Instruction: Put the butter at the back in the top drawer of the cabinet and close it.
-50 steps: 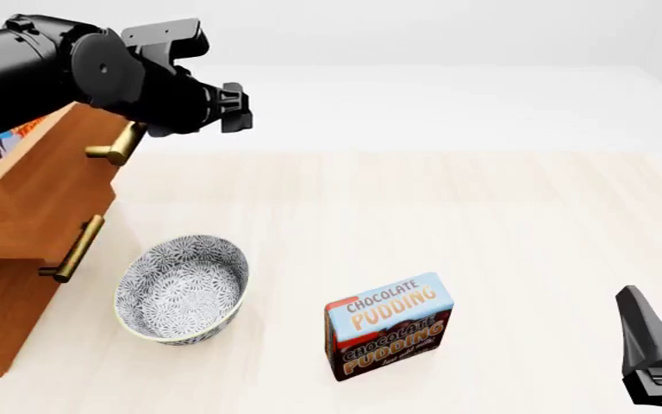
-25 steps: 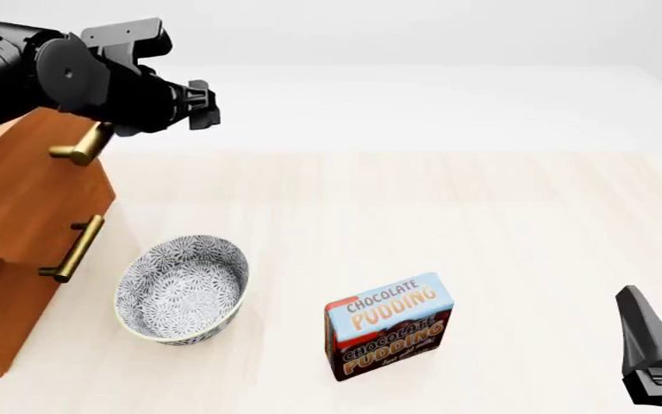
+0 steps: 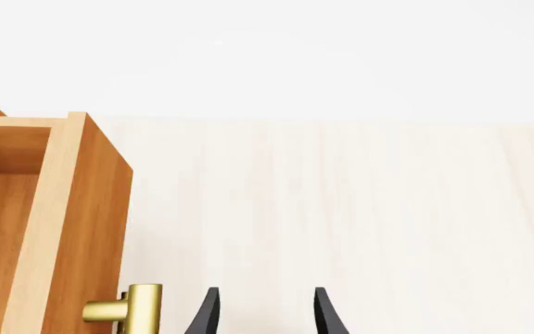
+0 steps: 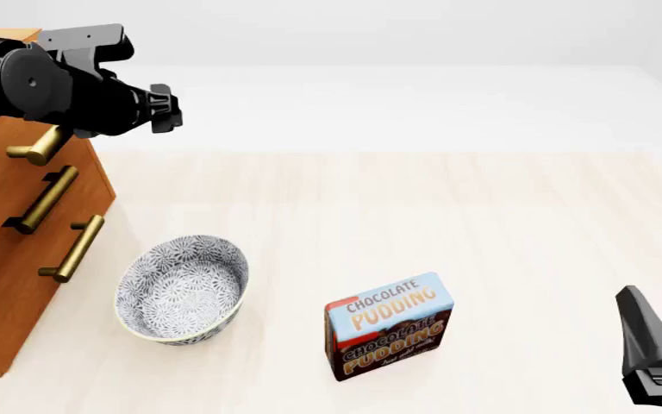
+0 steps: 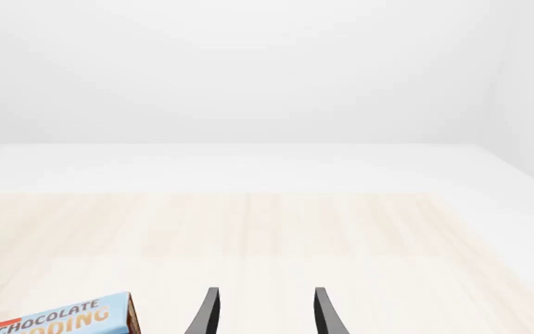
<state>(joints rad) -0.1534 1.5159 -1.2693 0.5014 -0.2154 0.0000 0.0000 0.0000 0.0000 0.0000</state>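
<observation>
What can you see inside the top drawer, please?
Only bare wood just inside the top drawer; the rest is cut off or covered, so no butter shows.

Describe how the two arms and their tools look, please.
The left arm is matte black and bulky, with rounded joints and a grey flat block on top. Its left tool has two thin, black, curved fingers. The right tool has the same fingers; the front view shows only its dark grey tapered part.
</observation>
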